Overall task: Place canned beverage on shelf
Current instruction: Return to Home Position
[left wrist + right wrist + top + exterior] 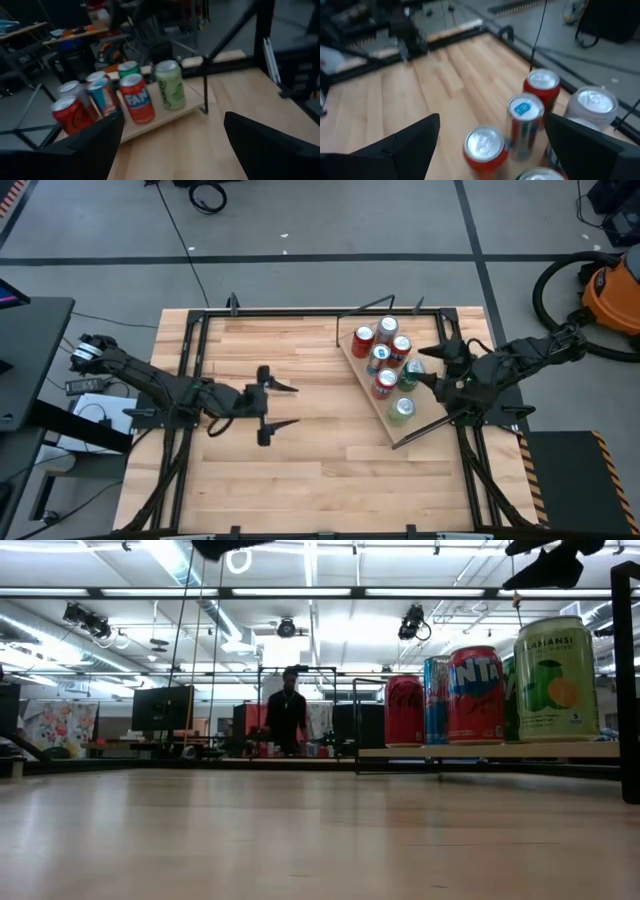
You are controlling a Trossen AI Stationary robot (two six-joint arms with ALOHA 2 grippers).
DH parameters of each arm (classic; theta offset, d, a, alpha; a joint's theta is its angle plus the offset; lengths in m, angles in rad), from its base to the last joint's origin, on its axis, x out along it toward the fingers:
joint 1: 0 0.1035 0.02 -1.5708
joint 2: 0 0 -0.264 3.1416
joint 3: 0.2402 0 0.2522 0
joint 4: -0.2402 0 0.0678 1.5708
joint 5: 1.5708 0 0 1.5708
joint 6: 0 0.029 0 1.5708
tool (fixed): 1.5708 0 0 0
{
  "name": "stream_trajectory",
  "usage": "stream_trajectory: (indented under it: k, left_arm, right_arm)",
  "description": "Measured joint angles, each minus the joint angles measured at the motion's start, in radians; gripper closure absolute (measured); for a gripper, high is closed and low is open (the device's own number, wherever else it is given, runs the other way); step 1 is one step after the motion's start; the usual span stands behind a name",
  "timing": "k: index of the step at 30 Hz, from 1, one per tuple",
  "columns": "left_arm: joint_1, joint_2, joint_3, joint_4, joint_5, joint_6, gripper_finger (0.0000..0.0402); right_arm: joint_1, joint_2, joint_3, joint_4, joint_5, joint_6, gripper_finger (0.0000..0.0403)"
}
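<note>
Progress on the stocking job?

Close to finished, by the look of it. Starting from the left: left gripper (290, 405) just toward nine o'clock of the middle of the table (300, 480), spread wide, gripping nothing, well apart from everything else.

And further right?

Shelf (398, 432) askew at about two o'clock of the table's middle, loaded with seven cans (385, 382) by a count from above, upright and packed close. Light green can (401, 409) alone at the six o'clock end, a little apart from the cluster. Seen level from table height: standing square on the board, without a tilt.

Right gripper?

Right gripper (426, 366) at three o'clock of the cluster, hanging above the shelf's edge just beside the cans, opened wide and empty too. Not touching any can, as far as can be told.

Anything left, then?

No loose can anywhere on the tabletop, so probably no more placing. Only pulling that right arm back clear of the shelf without clipping the nearest can, then resting both arms. A judgement, though, not a certainty.
</note>
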Motion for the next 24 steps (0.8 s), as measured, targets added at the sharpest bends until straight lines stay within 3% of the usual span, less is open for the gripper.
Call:
stream_trajectory:
  k: [15,24]
  left_arm:
    - [0.187,-0.404,-0.374,0.147,0.093,-0.055,0.0045]
    - [0.279,-0.593,-0.508,0.131,0.166,0.034,0.0045]
  right_arm:
    - [0.0,-0.407,-0.322,0.38,0.174,-0.245,0.005]
    - [0.0,-0.573,-0.472,0.453,0.307,-0.279,0.0054]
